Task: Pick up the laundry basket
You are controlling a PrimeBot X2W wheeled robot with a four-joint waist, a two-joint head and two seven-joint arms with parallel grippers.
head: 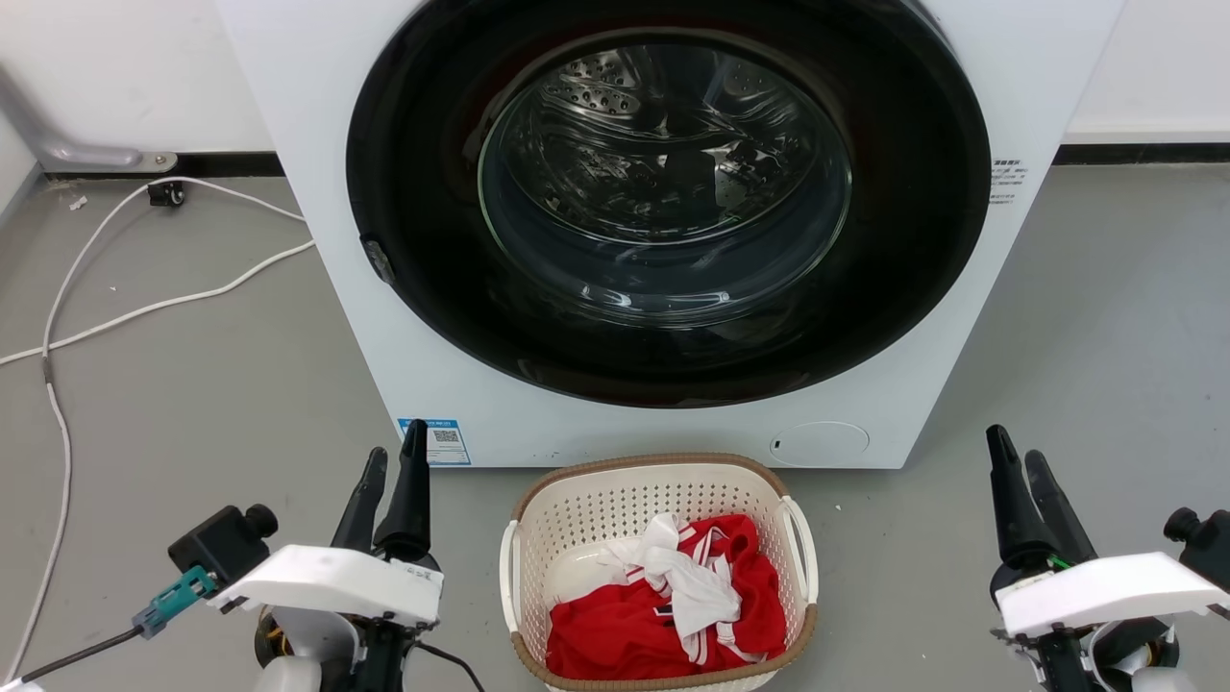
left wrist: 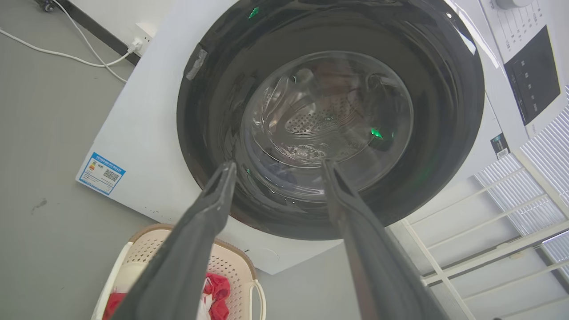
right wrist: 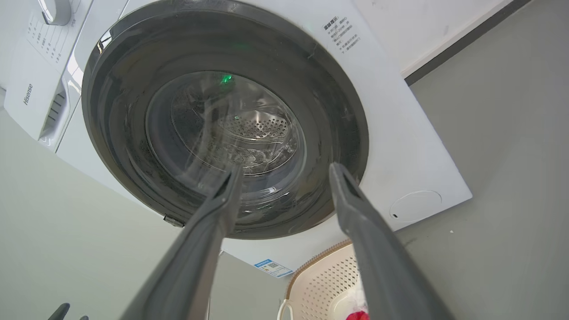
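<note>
The laundry basket (head: 615,500) is cream-white with a brown rim and white side handles. It stands on the grey floor just in front of the washer, holding red and white clothes (head: 673,596). My left gripper (head: 396,454) is open, low on the basket's left, apart from it. My right gripper (head: 1019,457) is open too, off to the basket's right. In the left wrist view the basket (left wrist: 231,266) sits at the bottom behind the left gripper (left wrist: 278,166). In the right wrist view the basket (right wrist: 326,280) lies low between the fingers of the right gripper (right wrist: 284,171).
A white front-loading washer (head: 336,250) with a shut dark round door (head: 673,202) rises right behind the basket. White cables (head: 144,308) trail over the floor at the left. A white rack (left wrist: 489,249) stands beside the washer in the left wrist view.
</note>
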